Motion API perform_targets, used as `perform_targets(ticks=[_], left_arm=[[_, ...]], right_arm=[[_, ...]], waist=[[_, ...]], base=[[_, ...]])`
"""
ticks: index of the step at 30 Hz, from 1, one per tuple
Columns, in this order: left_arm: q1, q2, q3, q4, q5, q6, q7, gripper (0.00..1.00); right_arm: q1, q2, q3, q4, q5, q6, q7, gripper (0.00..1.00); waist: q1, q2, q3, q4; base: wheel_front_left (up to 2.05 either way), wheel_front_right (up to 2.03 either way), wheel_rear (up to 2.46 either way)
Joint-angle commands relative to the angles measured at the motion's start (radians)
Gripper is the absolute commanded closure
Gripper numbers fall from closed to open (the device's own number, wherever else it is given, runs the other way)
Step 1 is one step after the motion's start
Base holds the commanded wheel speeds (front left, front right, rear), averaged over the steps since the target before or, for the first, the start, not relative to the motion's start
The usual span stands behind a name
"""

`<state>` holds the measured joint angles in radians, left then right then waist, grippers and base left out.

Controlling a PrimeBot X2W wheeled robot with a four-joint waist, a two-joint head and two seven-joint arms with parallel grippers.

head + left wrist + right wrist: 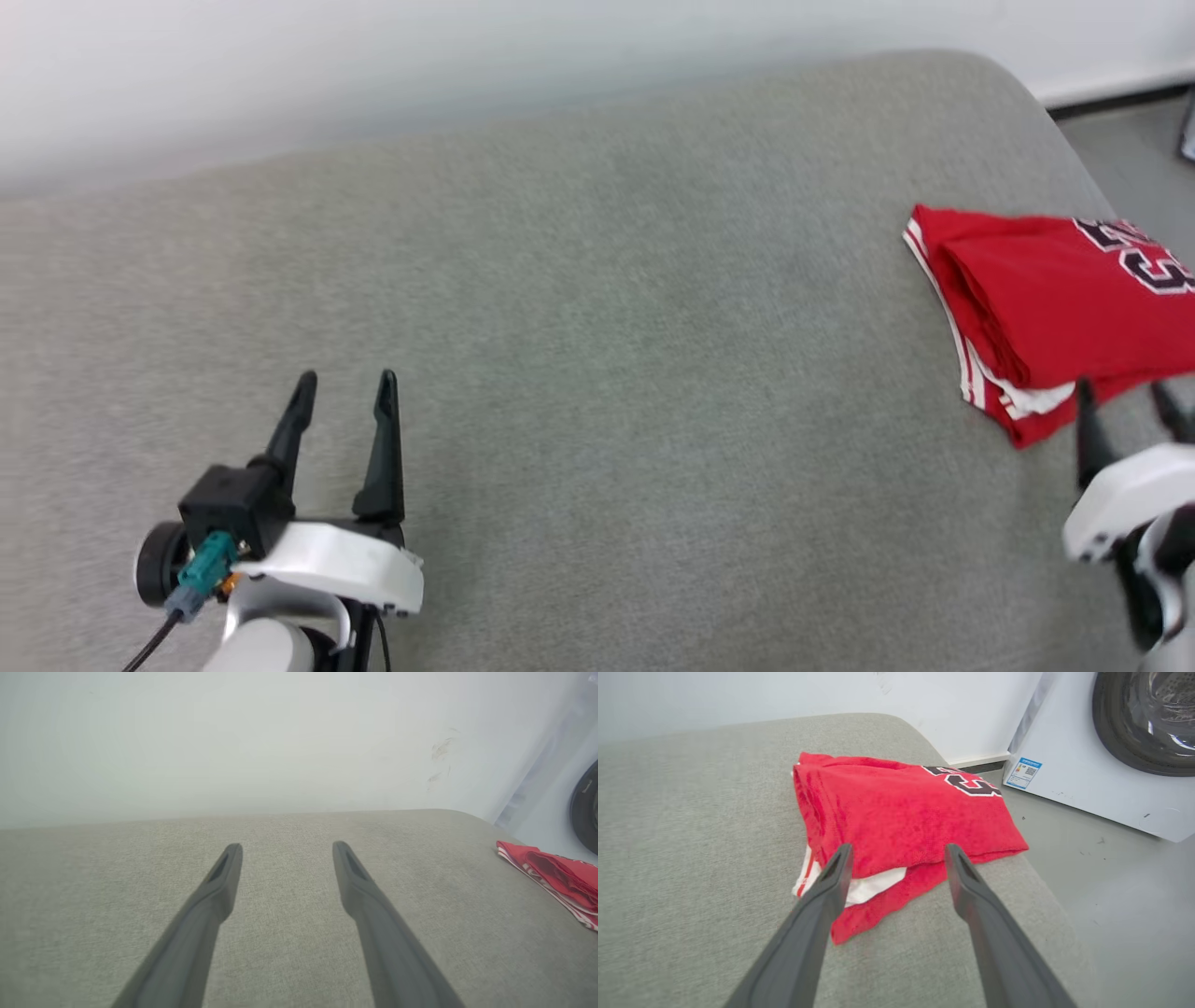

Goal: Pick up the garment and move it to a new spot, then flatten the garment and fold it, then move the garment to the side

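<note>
We locate the folded garment (901, 807) directly ahead of the right gripper (896, 851), spread wide and empty at its near edge; the left gripper (345, 383), likewise spread and empty, sits well apart.

The shirt (901, 812) carries the one print that comes near to reading: dark block numerals (962, 781) with a white outline, on its top fold at the far right corner in the right wrist view. They lie foreshortened and turned away from the camera, and part seems tucked into the fold. They may be a 23, but I cannot be sure. In the head view the same numerals (1144, 252) run off the right edge. On the washer (1087, 788) front sits a small blue and white sticker (1023, 772) with a QR square (1030, 770); its print is too small to read.
</note>
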<state>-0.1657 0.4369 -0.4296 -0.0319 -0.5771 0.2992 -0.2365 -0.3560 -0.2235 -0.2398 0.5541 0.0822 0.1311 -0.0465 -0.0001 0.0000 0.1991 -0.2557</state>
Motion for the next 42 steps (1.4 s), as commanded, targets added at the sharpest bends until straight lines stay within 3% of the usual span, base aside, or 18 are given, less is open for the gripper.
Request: perform_targets(ticks=[1, 9, 19, 28, 42], left_arm=[[0.027, -0.008, 0.001, 0.009, -0.007, 0.007, -0.007, 0.0], [0.076, -0.024, 0.02, 0.049, -0.025, 0.018, -0.017, 0.0], [0.146, 0.008, 0.038, 0.095, -0.018, 0.024, -0.02, 0.0], [0.183, 0.006, -0.002, 0.113, -0.012, 0.021, 0.001, 0.0], [0.181, -0.011, 0.007, 0.134, -0.033, 0.012, -0.01, 0.0]], right_arm=[[0.066, 0.022, 0.023, -0.056, 0.023, -0.001, 0.007, 0.0], [0.25, 0.113, 0.142, -0.298, 0.084, -0.001, 0.029, 0.0], [0.384, 0.143, 0.197, -0.542, 0.069, -0.001, 0.059, 0.0], [0.493, 0.16, 0.203, -0.667, 0.045, -0.001, 0.108, 0.0], [0.547, 0.171, 0.182, -0.727, 0.03, -0.001, 0.151, 0.0]], waist=[[0.0001, 0.0, -0.07, 0.066], [0.0001, 0.0, -0.126, 0.167], [0.0001, 0.0, -0.204, 0.239], [0.0001, 0.0, -0.249, 0.242], [0.0001, 0.0, -0.275, 0.245]], base=[[0.0, 0.0, 0.0], [0.0, 0.0, 0.0], [0.0, 0.0, 0.0], [0.0, 0.0, 0.0], [0.0, 0.0, 0.0]])
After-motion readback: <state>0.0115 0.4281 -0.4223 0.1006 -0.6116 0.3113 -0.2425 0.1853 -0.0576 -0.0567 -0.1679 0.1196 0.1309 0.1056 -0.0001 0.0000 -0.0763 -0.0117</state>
